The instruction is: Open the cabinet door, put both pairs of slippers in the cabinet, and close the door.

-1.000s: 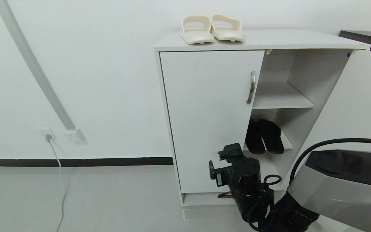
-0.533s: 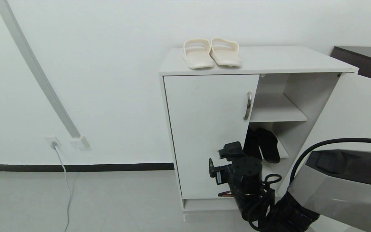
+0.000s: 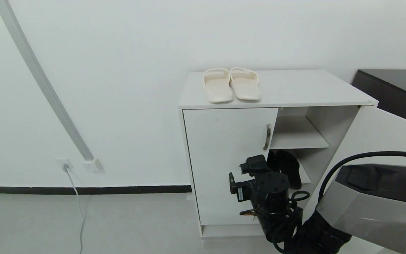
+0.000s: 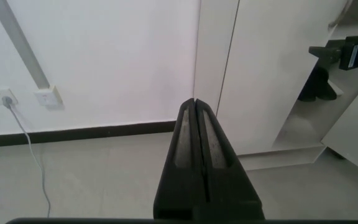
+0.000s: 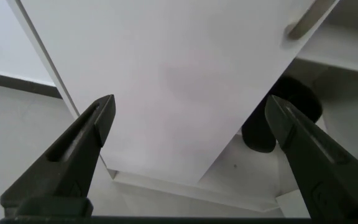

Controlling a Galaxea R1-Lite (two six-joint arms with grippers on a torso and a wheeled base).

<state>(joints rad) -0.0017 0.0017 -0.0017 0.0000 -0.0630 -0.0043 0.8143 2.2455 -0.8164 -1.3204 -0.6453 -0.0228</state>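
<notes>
1. 2 pairs of slippers are at the cabinet [image 3: 312,88]. The cream slippers [image 3: 232,84] lie side by side on its top, toward the left half. The black slippers [image 3: 293,173] stand on the lower shelf inside the open right half.
2. From the head view, the cabinet's left door [image 3: 224,158] is shut, with a metal handle [image 3: 267,136] at its inner edge. The right door [image 3: 382,137] is swung wide open, and an upper shelf [image 3: 294,135] sits above the black pair.
3. From the right wrist view, the right gripper [image 5: 190,102] has its fingers spread wide apart. It faces the lower part of the shut left door, and the black slippers [image 5: 284,118] show past the door's edge.
4. From the left wrist view, the left gripper [image 4: 194,109] has its fingers pressed together. It sits out in front of the cabinet's left side, above the floor [image 4: 104,168]. A wall socket [image 4: 5,96] with a cable is farther left of the cabinet.
5. In the head view the right arm covers part of the black pair. A dark piece of furniture [image 3: 393,88] to the right of the cabinet is cut off at the edge.
</notes>
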